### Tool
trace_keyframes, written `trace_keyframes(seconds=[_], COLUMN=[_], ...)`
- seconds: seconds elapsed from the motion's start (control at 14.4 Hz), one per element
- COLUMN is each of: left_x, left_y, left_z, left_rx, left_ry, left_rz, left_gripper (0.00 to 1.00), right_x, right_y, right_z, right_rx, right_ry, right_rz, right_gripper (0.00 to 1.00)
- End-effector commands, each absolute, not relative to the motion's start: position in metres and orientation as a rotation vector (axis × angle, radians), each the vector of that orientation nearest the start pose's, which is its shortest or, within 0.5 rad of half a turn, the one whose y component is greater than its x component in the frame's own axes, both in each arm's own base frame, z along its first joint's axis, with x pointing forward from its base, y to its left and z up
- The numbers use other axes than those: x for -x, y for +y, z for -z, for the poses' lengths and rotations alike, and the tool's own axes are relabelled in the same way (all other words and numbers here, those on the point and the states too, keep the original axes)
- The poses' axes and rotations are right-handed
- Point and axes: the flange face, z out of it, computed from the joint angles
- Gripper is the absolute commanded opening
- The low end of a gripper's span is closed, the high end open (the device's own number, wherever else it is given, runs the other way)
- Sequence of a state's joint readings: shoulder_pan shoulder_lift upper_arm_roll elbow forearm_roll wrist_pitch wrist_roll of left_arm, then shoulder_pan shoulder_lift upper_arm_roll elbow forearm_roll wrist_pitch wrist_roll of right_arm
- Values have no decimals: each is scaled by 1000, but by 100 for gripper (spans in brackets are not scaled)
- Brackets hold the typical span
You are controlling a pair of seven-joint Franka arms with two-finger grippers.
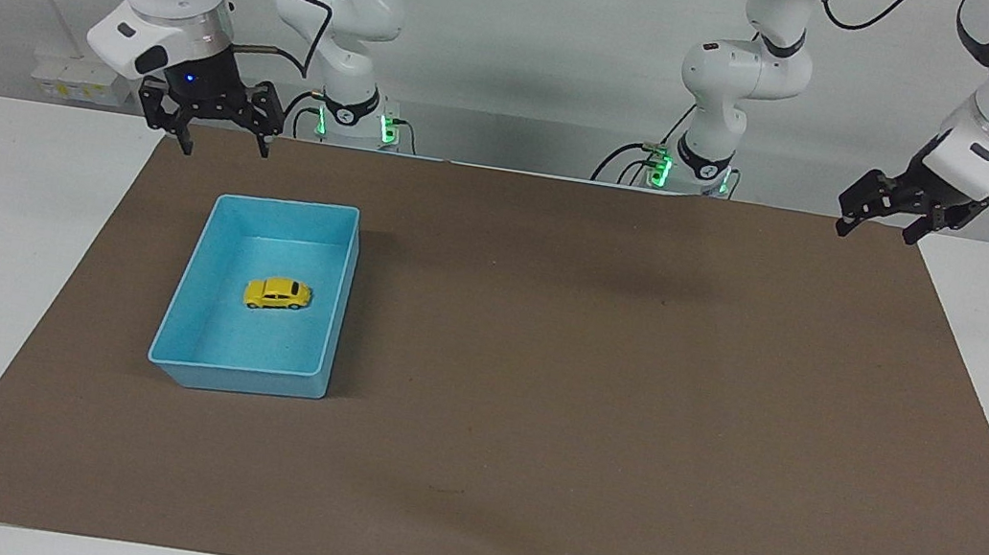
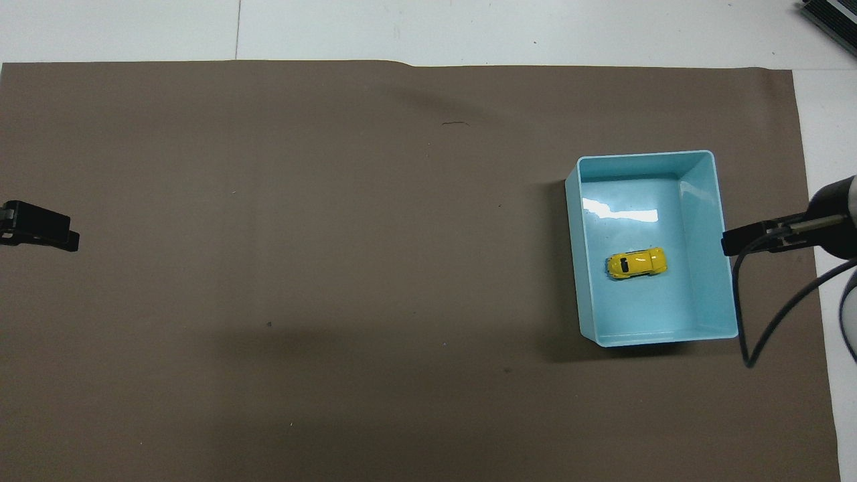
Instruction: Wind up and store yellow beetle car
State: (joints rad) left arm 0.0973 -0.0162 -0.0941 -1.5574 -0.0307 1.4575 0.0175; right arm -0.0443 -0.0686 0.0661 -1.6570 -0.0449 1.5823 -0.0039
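On the brown mat (image 1: 596, 379), toward the right arm's end of the table, the blue tray (image 1: 341, 295) holds the yellow beetle car (image 1: 277, 293) on its wheels, mid-floor, touching no wall. Right gripper (image 1: 218, 144) hangs raised over the mat's edge by the robots' end, clear of the tray, jaws spread, empty. Left gripper (image 1: 879, 225) waits raised at its own end, jaws spread, empty. Judgement: car is stored; storing step looks complete. Winding cannot be judged. Next move calls only for parking both arms clear of the tray.
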Motion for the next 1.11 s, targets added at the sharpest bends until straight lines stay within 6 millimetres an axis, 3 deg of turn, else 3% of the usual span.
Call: trace_keyframes(seconds=[0.0,0.35,0.49,0.62,0.76,1.04], left_x=[-533,-533,-533,-533,-533,-533], left_y=[0,0,0,0,0,0], left_z=[-636,-636,-636,-636,-636,-636], left_rx=[3171,3171,3171,3171,3171,3171], left_ry=[24,24,24,24,24,24], left_rz=[-133,-133,-133,-133,-133,-133], left_gripper=[100,100,100,100,100,100], right_x=[-539,-531,-529,-525,-518,-517], right_y=[11,21,36,75,97,97], right_z=[-647,-654,-656,-658,-662,-662], right_rx=[3163,3117,3105,3116,3112,3110], right_ry=[289,386,362,247,184,187], right_rz=[11,-8,5,4,13,4], right_gripper=[100,100,100,100,100,100])
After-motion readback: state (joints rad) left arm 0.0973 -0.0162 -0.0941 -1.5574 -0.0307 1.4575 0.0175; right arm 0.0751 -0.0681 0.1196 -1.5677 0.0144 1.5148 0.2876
